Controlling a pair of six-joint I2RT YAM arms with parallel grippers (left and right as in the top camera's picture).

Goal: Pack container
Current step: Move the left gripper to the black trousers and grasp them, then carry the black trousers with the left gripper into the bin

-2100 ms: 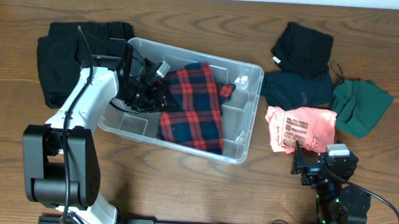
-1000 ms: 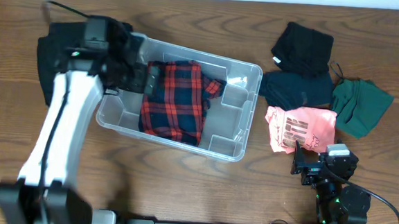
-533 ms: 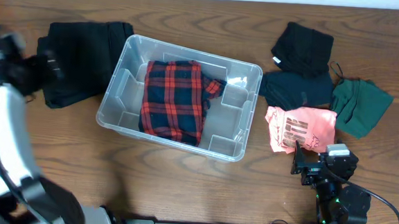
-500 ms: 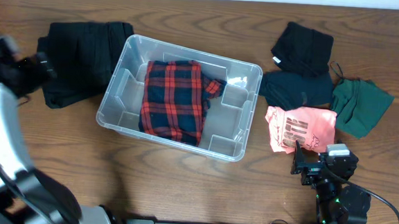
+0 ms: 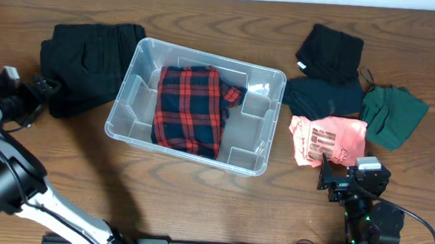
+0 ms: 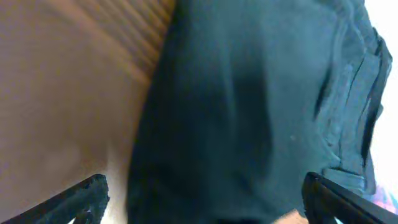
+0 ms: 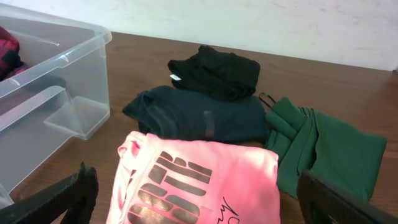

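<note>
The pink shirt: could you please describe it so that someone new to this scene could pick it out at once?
Find the clear container and look to its right. The pink shirt is the garment nearest the front edge there, beside the container's right end. It alone is bright with dark lettering, unlike the black garment, dark-blue garment and green garment.

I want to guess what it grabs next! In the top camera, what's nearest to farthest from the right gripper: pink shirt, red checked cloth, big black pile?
From the right gripper:
1. Pink shirt, right beside it.
2. Red checked cloth, inside the container, mid-table.
3. Big black pile, far left.
</note>
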